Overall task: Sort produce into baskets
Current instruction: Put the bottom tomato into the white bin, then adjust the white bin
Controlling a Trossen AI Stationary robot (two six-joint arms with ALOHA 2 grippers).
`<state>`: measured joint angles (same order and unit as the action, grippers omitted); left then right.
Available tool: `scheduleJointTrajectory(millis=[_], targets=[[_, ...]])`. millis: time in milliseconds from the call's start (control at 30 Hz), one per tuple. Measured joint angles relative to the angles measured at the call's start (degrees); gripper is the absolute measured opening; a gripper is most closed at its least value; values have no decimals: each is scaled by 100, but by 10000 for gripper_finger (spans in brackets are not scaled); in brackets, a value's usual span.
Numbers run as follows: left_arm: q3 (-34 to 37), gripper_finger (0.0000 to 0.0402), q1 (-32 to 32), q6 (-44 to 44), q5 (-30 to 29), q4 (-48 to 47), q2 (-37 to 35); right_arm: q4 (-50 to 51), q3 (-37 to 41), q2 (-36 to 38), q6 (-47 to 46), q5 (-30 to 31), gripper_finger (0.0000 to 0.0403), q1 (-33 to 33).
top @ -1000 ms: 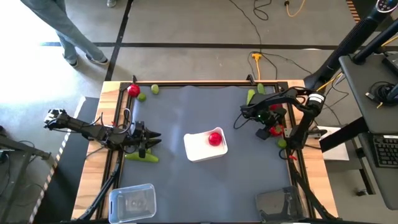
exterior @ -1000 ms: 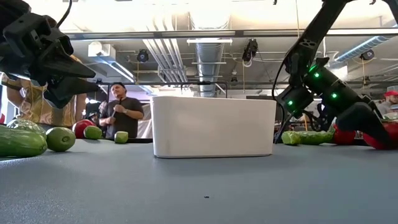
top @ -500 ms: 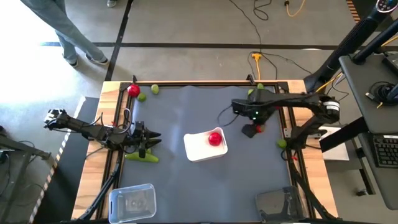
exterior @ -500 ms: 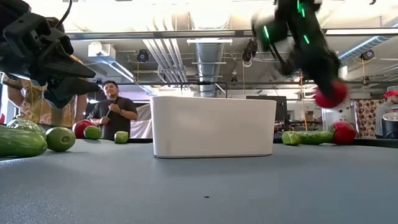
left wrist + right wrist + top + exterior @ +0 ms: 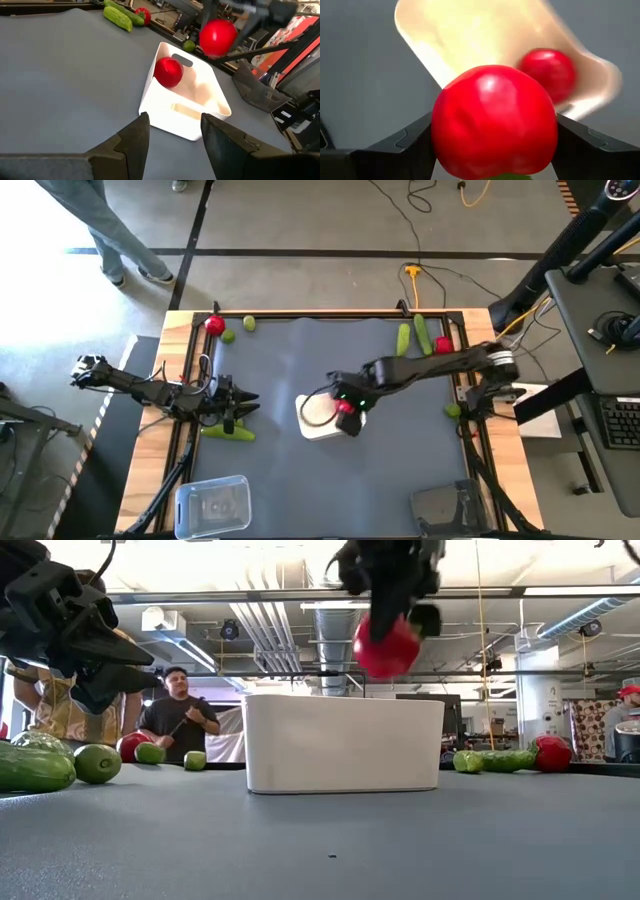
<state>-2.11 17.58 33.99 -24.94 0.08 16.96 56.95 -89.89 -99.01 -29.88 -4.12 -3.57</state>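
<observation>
The left gripper [image 5: 240, 406] waits with fingers apart near the table's left edge, just above a cucumber [image 5: 228, 432] lying left to right. Open mat separates it from the white tray [image 5: 312, 420], over which the right gripper [image 5: 347, 412] clamps a tomato [image 5: 386, 645].

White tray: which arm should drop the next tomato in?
Right. The right gripper already holds a tomato above the white tray; the left gripper waits open beside a cucumber.

No legible txt, labels, brands or nos. on anything in view.
</observation>
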Motion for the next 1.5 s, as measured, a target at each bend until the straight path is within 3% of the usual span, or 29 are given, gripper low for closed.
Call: scheduleJointTrajectory(millis=[200,567,967,1300,1500], targets=[[0,162,0,1,-1,8,16,158,-430,-753,-297,-196,290,15],[0,162,0,-1,1,37,40,426,-434,-1295,-250,236,291,21],[0,162,-2,-1,-1,33,57,648,-576,-1450,-357,295,361,50],[0,162,-1,1,-1,32,58,1977,-2223,-1388,-752,301,363,154],[0,162,-1,0,0,32,60,2744,-2960,-1243,-1055,1114,363,361]])
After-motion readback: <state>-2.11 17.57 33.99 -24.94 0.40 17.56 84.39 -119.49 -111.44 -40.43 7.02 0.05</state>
